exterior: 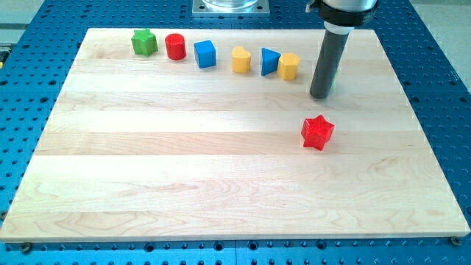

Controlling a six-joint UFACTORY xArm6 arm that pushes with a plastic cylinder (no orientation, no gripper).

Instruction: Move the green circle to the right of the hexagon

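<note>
Resting my tip [321,96] at three o'clock of the yellow hexagon [289,66]. A green sliver, probably the green circle [333,82], peeks behind it. No hand here; job looks nearly done.

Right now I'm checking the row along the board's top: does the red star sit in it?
No: the red star lies alone lower on the board, below my tip, apart from the row.

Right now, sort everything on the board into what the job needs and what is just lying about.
For the job: green circle, only a sliver showing behind the rod; yellow hexagon; my tip, to the view's right of the hexagon.

Lying about: green star; red cylinder; blue cube; yellow heart; blue triangle; red star.
</note>
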